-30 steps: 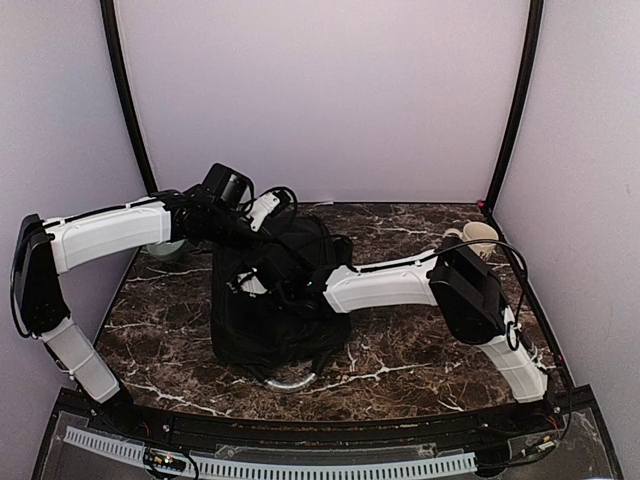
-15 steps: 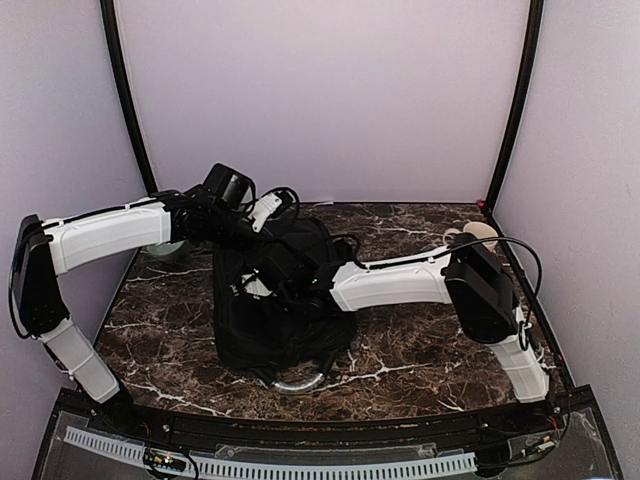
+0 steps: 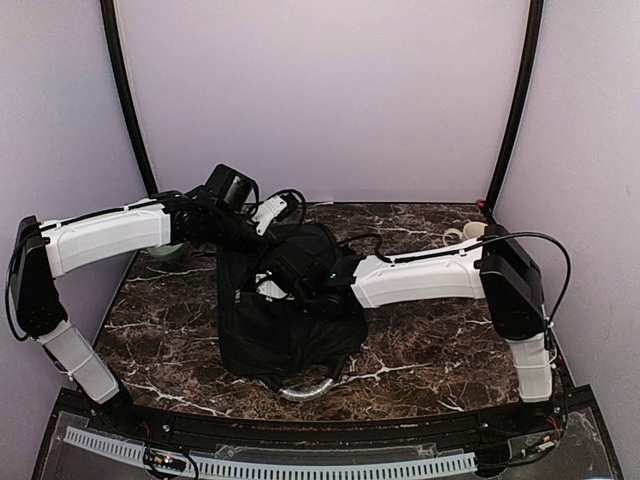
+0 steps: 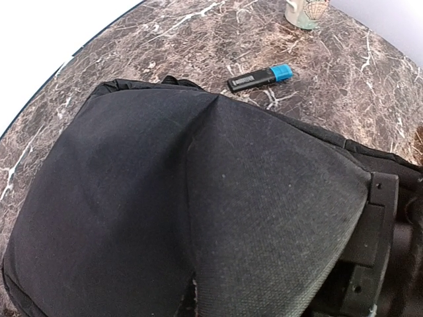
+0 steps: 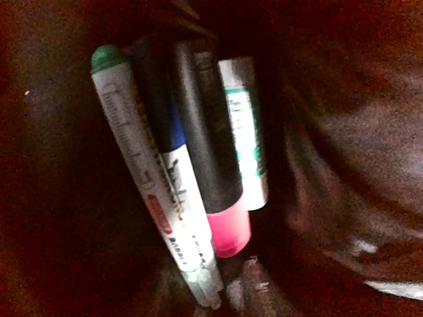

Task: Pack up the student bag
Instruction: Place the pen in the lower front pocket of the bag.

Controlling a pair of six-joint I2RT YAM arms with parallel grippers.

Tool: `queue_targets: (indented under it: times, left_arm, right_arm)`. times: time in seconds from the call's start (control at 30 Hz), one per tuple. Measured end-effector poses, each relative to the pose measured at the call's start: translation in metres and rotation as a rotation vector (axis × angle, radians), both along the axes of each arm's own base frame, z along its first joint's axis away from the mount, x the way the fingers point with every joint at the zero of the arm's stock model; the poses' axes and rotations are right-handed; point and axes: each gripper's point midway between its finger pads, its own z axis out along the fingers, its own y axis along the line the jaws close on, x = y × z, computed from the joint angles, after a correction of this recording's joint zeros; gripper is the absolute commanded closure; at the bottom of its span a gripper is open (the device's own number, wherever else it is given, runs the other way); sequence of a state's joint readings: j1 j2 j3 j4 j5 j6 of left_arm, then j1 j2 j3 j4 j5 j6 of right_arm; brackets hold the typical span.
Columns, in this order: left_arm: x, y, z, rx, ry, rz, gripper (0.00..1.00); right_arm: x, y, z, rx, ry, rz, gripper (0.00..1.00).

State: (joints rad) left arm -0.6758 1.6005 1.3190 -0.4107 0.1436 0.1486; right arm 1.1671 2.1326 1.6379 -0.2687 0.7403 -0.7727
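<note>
Top external view: the student bag [image 3: 285, 335] stands on the marbled desk [image 3: 430, 350] directly beneath both pincers. Its pale grey loop handle [image 3: 305, 388] lies on the desk at the bag's near foot.

The left pincer [image 3: 268, 213] sits at the bag's far upper edge, pressed together. In the left wrist view black cloth rises in a ridge straight toward it, so it pinches the bag's fabric. Beyond this pincer, past the bag, a black marker [image 4: 260, 78] with a blue cap lies flat on the desk. Farther off stands a pale cup [image 4: 301, 12], cut by the frame.

The right pincer [image 3: 285, 280] reaches down into the bag's mouth. Its fingers are hidden, so I cannot tell whether they are spread or closed. The right wrist view is dim and reddish. Just below this pincer, four things lie side by side inside the bag, touching:
- a white marker [image 5: 155, 198] with a green cap
- a white marker with a dark blue cap
- a grey highlighter [image 5: 211, 178] with a pink end
- a white stick [image 5: 248, 145] with teal print
</note>
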Motion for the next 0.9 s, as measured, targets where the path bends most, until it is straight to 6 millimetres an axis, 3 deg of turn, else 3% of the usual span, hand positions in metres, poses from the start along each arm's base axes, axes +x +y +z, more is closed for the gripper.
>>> queue_targets:
  times: [0.23,0.37,0.53,0.77,0.9]
  left_arm:
    - [-0.002,-0.001,-0.001,-0.001,0.006,-0.005,1.0]
    - [-0.001,0.0,0.0,-0.001,0.005,-0.002,1.0]
    - [0.002,0.003,-0.001,0.002,0.002,0.006,1.0]
    - [0.003,0.004,-0.001,0.004,0.002,0.011,1.0]
    - [0.0,0.001,-0.001,-0.001,0.006,-0.002,1.0]
  right_arm:
    - [-0.001,-0.005,-0.002,0.037,-0.009,-0.061,0.7]
    - [0.005,-0.005,0.0,0.034,-0.038,-0.096,0.6]
    - [0.007,0.002,-0.004,0.035,0.013,-0.114,0.56]
    - [-0.015,0.008,-0.01,0.089,0.173,-0.054,0.53]
    - [-0.03,0.003,-0.004,0.134,0.221,-0.002,0.53]
